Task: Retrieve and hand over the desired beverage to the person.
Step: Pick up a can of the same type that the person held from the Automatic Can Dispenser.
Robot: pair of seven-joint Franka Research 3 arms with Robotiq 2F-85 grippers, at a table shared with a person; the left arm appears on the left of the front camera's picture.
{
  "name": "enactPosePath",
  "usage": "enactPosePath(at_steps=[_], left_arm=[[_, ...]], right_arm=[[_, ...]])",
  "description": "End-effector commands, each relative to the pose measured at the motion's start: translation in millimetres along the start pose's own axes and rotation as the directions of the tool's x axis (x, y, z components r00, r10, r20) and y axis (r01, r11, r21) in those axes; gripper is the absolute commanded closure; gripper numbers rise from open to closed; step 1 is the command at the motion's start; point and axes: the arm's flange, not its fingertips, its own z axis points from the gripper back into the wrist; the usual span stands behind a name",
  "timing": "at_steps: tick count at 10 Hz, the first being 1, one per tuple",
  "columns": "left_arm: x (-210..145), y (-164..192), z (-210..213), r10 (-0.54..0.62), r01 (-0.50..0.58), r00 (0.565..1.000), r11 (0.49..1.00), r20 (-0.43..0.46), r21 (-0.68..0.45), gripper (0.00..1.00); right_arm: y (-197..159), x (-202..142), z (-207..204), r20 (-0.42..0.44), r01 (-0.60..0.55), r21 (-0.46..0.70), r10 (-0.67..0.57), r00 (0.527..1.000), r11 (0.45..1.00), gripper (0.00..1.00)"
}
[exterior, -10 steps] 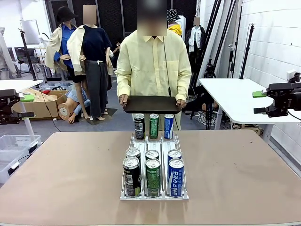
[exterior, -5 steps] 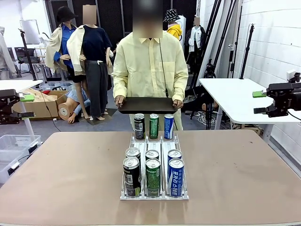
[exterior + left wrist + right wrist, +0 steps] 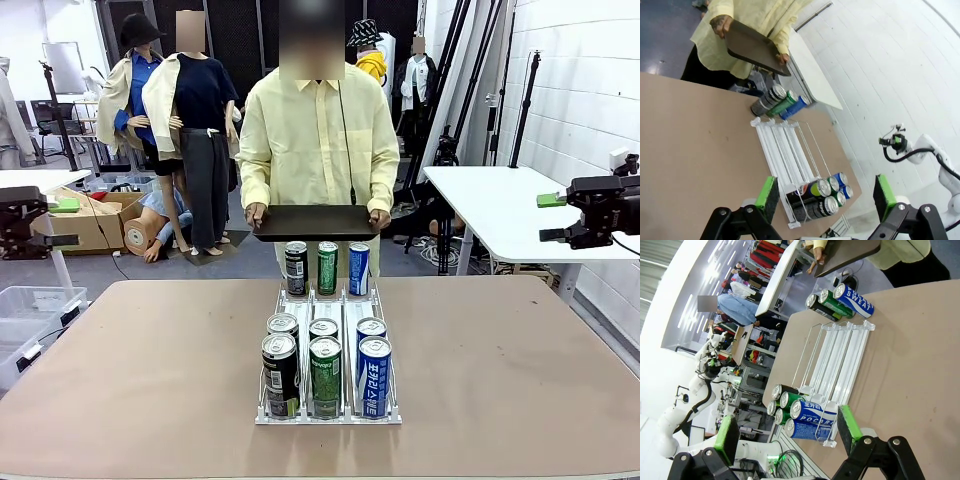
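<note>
Change noted: the person (image 3: 318,140) has stepped a little toward the robot's left, and the dark tray (image 3: 315,222) they hold at the far edge has moved with them. It now hangs level above the far row of cans. The left arm has shifted slightly; nothing else has, neither the cans nor the right arm. I read the tray as the drop-off spot, so the handover target sits slightly off its earlier line. No pointing is seen, so I cannot tell which drink is wanted.

Left hand (image 3: 70,223): starting to move, off the surface (image 3: 150,360) at its left side, fingers spread wide, nothing between them. Right hand (image 3: 548,218): parked off the surface at the right side, wide and empty.

Drinks: the white rack (image 3: 328,418) stands mid-surface with three lanes. At the near end stand a black can (image 3: 280,375), a green can (image 3: 325,377) and a blue can (image 3: 374,377), each with a like can close behind it. Three more cans (image 3: 327,267) stand at the far end. They are just past the lanes, not inside them.

Obstacles: the near cans stand shoulder to shoulder between thin lane guides, so there is little room for fingers beside the middle one. The far row stands on the path to the tray.

Surroundings: a white side table (image 3: 500,210) to the right, a cardboard box (image 3: 95,225) and a clear bin (image 3: 30,310) to the left.
</note>
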Motion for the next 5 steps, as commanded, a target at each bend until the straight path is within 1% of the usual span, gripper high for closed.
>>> enactPosePath(at_steps=[1, 3, 4, 5], left_arm=[[3.9, -41.9, -18.2, -0.033, 0.036, 0.990, 0.999, -0.136, 0.024, 0.00], [0.8, -83.1, -52.7, -0.093, 0.109, 0.954, 0.993, -0.286, 0.039, 0.00], [-1.2, -104.0, -73.0, -0.129, 0.153, 0.927, 0.987, -0.352, 0.041, 0.00], [-2.2, -123.3, -94.1, -0.169, 0.202, 0.901, 0.978, -0.399, 0.042, 0.00]], right_arm=[[1.3, 1.3, 0.5, -0.003, 0.003, 0.010, -0.003, 1.000, 1.000, 0.00], [1.3, 1.3, 0.5, -0.003, 0.003, 0.010, -0.003, 1.000, 1.000, 0.00], [1.3, 1.3, 0.5, -0.003, 0.003, 0.010, -0.003, 1.000, 1.000, 0.00], [1.3, 1.3, 0.5, -0.003, 0.003, 0.010, -0.003, 1.000, 1.000, 0.00]])
